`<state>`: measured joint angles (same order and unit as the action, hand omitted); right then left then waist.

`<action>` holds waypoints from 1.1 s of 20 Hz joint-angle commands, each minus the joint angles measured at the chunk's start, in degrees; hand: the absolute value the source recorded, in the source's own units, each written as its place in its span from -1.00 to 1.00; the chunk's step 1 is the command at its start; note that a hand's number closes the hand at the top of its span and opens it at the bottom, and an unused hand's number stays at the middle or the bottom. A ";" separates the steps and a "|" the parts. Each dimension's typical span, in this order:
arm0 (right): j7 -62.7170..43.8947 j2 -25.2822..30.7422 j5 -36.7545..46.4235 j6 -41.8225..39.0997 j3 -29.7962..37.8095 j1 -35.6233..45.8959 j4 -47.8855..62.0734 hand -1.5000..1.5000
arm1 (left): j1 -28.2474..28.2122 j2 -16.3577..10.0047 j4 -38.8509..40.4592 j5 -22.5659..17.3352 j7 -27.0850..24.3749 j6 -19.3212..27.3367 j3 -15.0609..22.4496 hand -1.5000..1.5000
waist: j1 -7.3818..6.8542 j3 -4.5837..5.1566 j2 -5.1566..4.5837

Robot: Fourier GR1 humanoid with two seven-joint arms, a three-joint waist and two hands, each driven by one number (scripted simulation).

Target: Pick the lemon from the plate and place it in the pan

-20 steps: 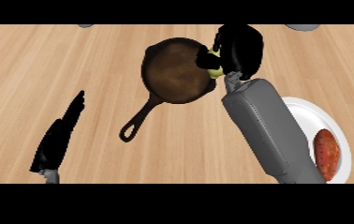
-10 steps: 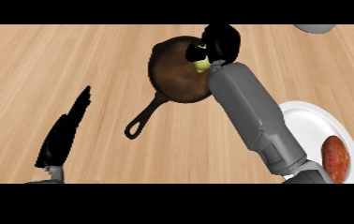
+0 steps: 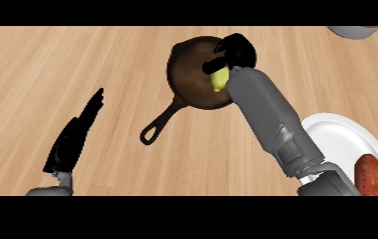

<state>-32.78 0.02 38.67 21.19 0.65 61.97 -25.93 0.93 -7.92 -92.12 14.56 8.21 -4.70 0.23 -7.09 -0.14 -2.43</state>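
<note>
A dark brown pan lies in the middle of the wooden counter, its handle pointing down-left. My right hand hangs over the pan's right half, fingers curled round the yellow lemon, which peeks out beneath the palm, over the pan's inside. The grey right forearm runs down to the lower right. A white plate sits at the right edge, partly behind that forearm. My left hand rests open at the lower left, fingers straight and pointing up.
A reddish-brown food item lies on the plate at the right border. A grey object shows at the top right corner. Bare wooden counter stretches left of the pan.
My right hand has carried the lemon leftward from the pan's right rim to above its inside. The left hand stays still.
</note>
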 commanded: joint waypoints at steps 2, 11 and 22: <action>5.23 -0.02 -11.10 3.59 5.81 0.79 2.20 -1.00 | 1.50 0.05 0.79 0.18 -0.20 -0.58 0.65 0.00 | -1.88 -0.08 -0.52; 21.49 -0.02 -16.68 23.72 9.44 0.26 0.82 -1.00 | -0.18 -0.32 -1.28 0.10 0.39 -0.48 0.22 0.00 | -0.24 -0.05 0.32; 33.82 1.48 -24.95 31.23 18.74 -5.37 -3.45 -1.00 | -2.56 0.05 -2.78 0.03 2.84 1.20 -1.66 0.00 | 5.77 0.05 2.04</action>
<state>-3.76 0.60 16.54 52.53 17.01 59.60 -26.60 -1.27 -8.04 -92.95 14.01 8.81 -4.09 -1.49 -3.25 -0.09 -1.07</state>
